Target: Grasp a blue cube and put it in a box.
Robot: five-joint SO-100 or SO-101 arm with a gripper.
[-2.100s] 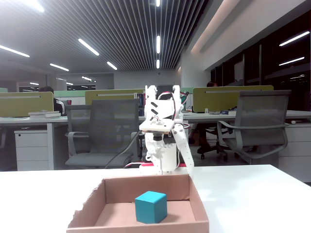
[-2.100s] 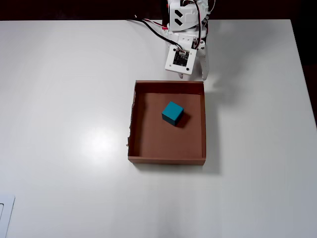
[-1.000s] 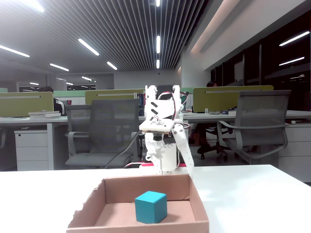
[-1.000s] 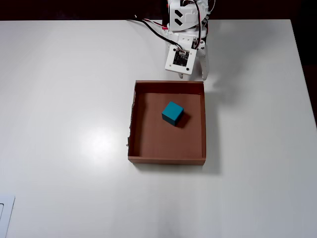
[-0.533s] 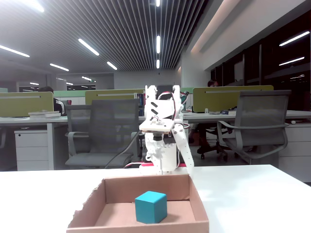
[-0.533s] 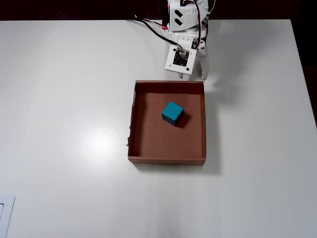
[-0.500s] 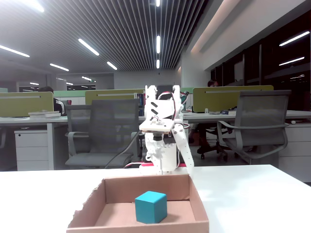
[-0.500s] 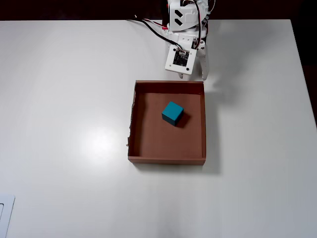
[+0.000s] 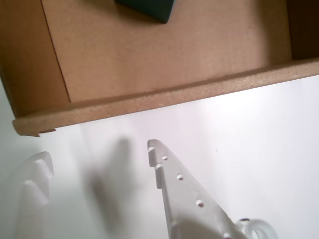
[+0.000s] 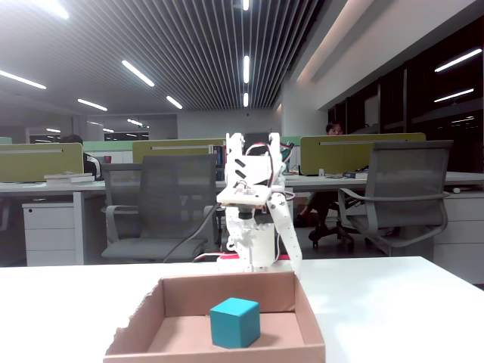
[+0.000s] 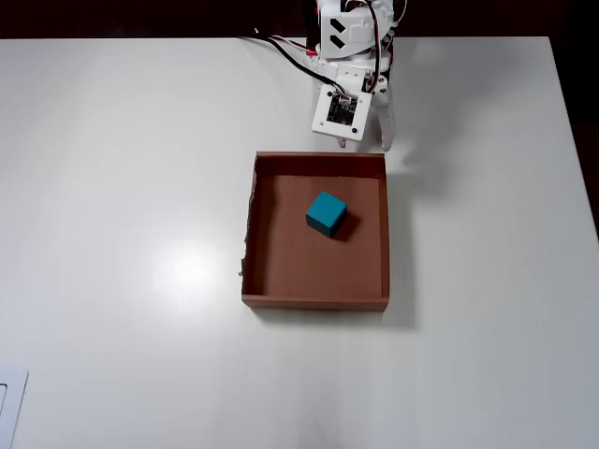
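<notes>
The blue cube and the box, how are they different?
The blue cube is turquoise; the box is brown cardboard. The cube is small and solid; the box is wide, shallow and open-topped. The cube's edges are sharp; the box's left rim looks ragged in the overhead view. Both sit still, untouched.

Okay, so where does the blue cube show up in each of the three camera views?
Wrist view: the blue cube is only a dark teal corner cut off by the top edge, just left of centre.
Fixed view: bottom centre, resting on the floor of the box.
Overhead view: just right of centre, in the half of the box nearer the arm.
Shared landmark: the box's brown cardboard wall nearest the arm, visible in all three.
</notes>
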